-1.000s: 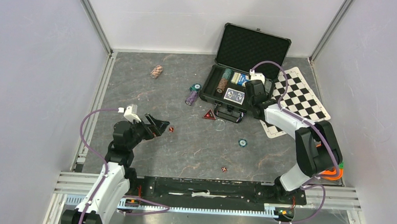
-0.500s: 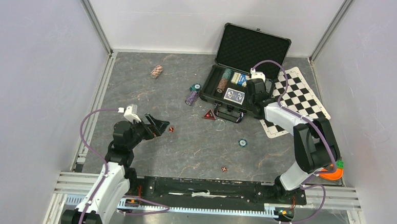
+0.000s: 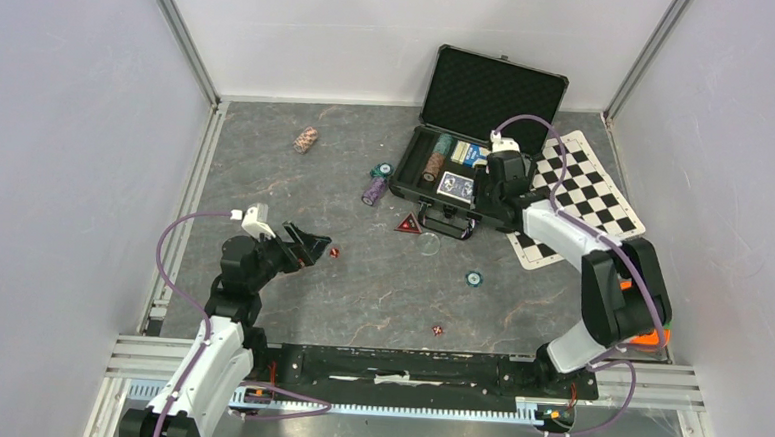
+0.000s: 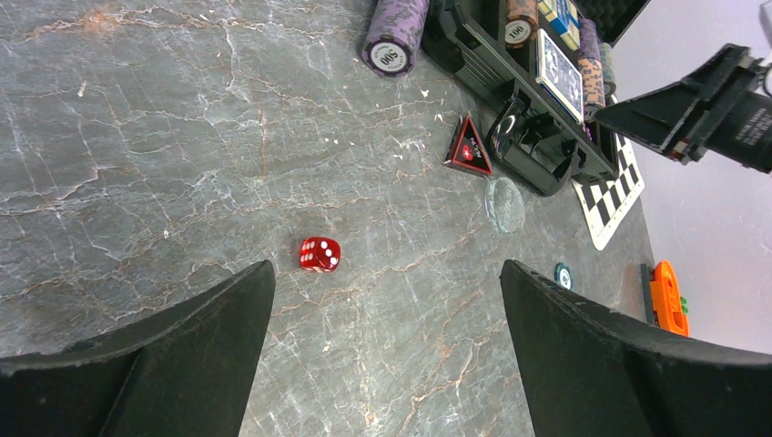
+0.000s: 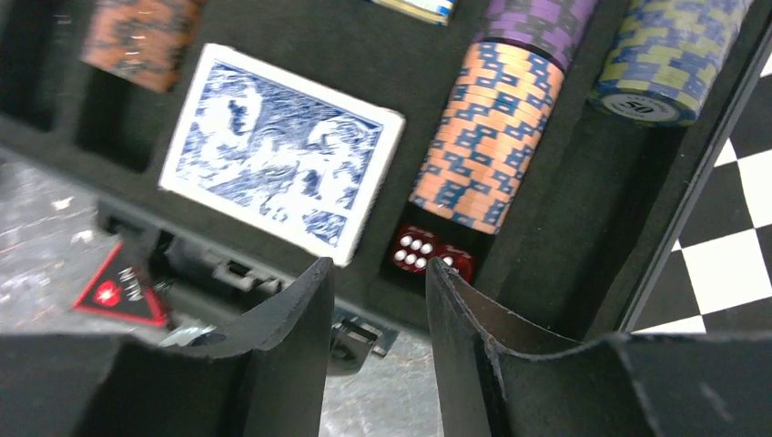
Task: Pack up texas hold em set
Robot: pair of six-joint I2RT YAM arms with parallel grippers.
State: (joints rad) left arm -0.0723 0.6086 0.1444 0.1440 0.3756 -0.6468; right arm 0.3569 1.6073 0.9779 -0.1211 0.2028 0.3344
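Note:
The black case (image 3: 495, 89) lies open at the back, its lid upright. My right gripper (image 3: 487, 186) hovers over the case's near right end, open and holding nothing (image 5: 378, 269). Just past its fingertips two red dice (image 5: 428, 253) rest in a foam slot, beside a blue card deck (image 5: 282, 150) and an orange-and-blue chip stack (image 5: 482, 137). My left gripper (image 3: 314, 245) is wide open above the table (image 4: 387, 264), with a red die (image 4: 319, 254) ahead of its left finger. The red triangular marker (image 3: 408, 224) lies in front of the case.
Loose on the table are a purple chip stack (image 3: 374, 189), a teal chip (image 3: 380, 170), a stack far left (image 3: 307, 139), a single chip (image 3: 473, 278), a clear disc (image 3: 429, 243) and another die (image 3: 438, 330). A checkered mat (image 3: 585, 189) lies right of the case; an orange object (image 3: 648, 337) sits near the right wall.
My right wrist has shifted slightly to the right and away over the case's near right end. The left arm has not moved.

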